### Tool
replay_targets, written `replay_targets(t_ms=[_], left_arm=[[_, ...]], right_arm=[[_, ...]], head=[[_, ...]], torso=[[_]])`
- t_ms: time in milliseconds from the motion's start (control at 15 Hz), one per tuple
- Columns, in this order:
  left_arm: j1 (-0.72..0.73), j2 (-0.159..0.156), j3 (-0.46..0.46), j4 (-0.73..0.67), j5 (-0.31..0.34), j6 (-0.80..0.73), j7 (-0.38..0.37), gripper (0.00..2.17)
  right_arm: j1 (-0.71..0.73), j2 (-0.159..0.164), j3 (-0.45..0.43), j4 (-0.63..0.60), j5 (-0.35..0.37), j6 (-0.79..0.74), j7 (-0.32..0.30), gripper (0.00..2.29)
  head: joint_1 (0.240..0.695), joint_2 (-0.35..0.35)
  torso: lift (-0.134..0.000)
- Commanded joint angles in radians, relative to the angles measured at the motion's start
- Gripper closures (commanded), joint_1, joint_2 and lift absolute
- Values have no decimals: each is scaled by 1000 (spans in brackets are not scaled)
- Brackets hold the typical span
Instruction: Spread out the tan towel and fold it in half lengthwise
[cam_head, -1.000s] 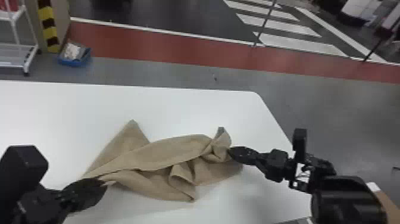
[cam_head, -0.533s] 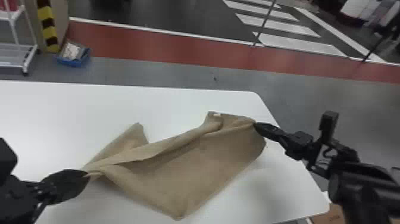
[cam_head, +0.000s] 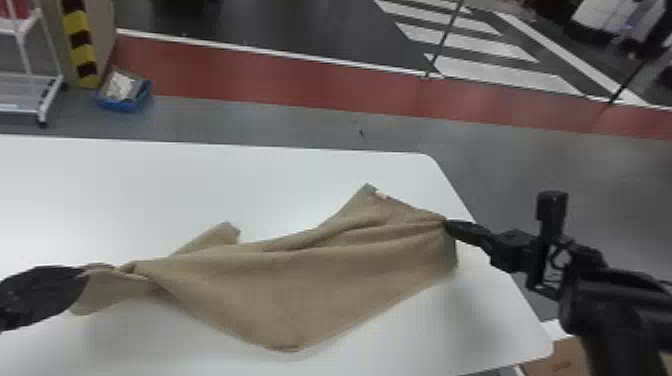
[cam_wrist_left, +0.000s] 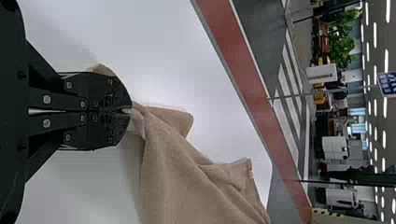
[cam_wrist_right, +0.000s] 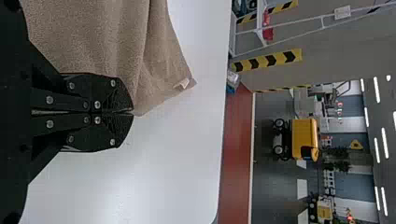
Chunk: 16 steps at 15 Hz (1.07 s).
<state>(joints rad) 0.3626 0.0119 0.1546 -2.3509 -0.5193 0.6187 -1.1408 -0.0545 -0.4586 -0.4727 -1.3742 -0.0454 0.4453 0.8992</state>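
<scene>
Left pincer (cam_head: 86, 271) has shifted away from right edge of table (cam_head: 125, 185), stretching tan towel (cam_head: 300, 285). Right pincer (cam_head: 446, 221) and left both grip cloth. Likely limp; hold corners.

Here's the left gripper (cam_head: 86, 272) sliced off behind by the head view's left edge, its pinch of tan towel (cam_head: 300, 280) tucked out of sight between the fingertips, and over at the right gripper (cam_head: 446, 221) the gripped edge is hidden too! Down goes the towel past the left wrist view's bottom edge, while the white table (cam_head: 150, 190) runs off the head view's left and bottom edges. And the cardboard box (cam_head: 562, 357), half hidden by table and right arm (cam_head: 605, 300), carries a marking too blurred to call!
</scene>
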Motion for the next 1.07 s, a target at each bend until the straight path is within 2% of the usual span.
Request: replay_targets(t_ms=[0,133,400,600,800,1000], left_arm=[[-28,-3,39,30,18,-6,3,1676],[-53,-3,69,35,21,-6,-4,1673],[-71,-3,197,53,91,-6,-4,1673],[-90,0,267,94,113,-6,-8,1676],[-108,2,283,145,111,-40,-11,1673],[-148,2,250,157,104,-52,-34,1673]], right_arm=[[-13,-3,0,10,13,39,-23,2159],[-18,-11,-12,10,13,85,-36,2159],[-19,-34,-35,32,13,134,-89,2159],[-30,-42,-23,44,32,143,-103,2155],[-31,-38,-9,46,32,146,-109,2152],[-31,-29,-15,33,13,152,-103,2152]], head=[[695,-350],[695,-350],[695,-350],[695,-345],[695,-314],[695,-298]], torso=[[-120],[-120],[-120],[-120],[-120],[-120]])
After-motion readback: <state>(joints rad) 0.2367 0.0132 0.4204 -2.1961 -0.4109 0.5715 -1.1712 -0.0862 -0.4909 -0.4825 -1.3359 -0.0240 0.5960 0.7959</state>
